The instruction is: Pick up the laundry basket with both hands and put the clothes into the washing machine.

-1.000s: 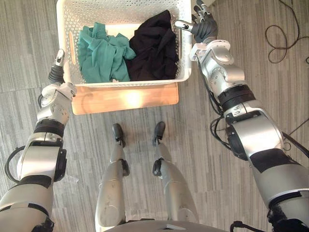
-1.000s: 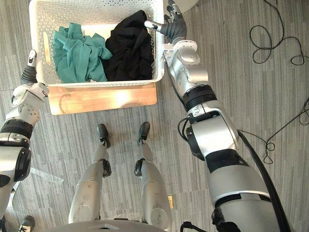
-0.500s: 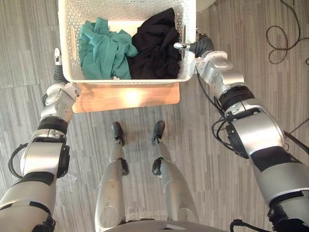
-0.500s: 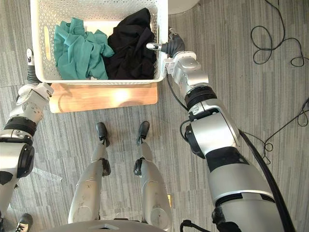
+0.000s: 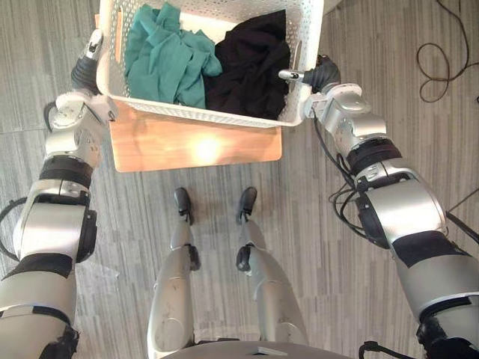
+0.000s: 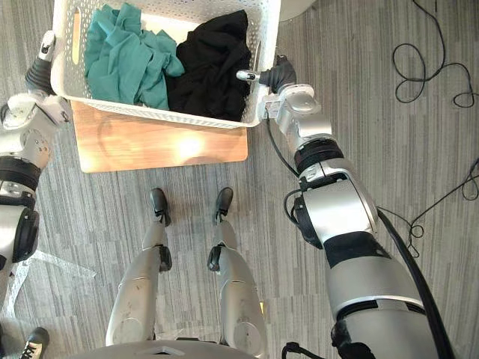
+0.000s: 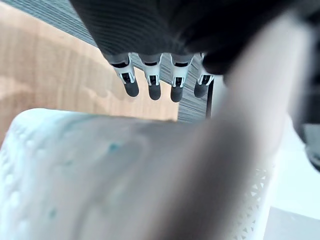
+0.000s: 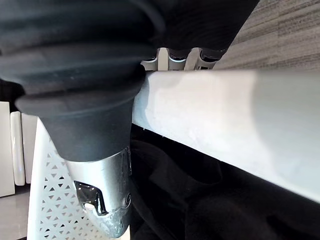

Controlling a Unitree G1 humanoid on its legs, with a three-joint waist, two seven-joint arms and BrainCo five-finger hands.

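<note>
Over the wooden tabletop [image 5: 194,146], the white laundry basket [image 5: 224,116] is tilted, with an open hand at each end. Its left rim is beside the open left hand [image 5: 84,71], and its right rim is between thumb and fingers of the right hand [image 5: 318,72]. Inside the basket, teal clothes [image 5: 161,52] are heaped left and black clothes [image 5: 251,63] right.

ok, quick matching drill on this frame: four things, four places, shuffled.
Things:
1. teal clothes
2. black clothes
3. wooden board
4. right hand

Places:
a. beneath the laundry basket
b. at the basket's right rim
c. in the basket, on the robot's left side
d. in the basket, on the robot's right side

Pairs: 1-c, 2-d, 3-a, 4-b.
</note>
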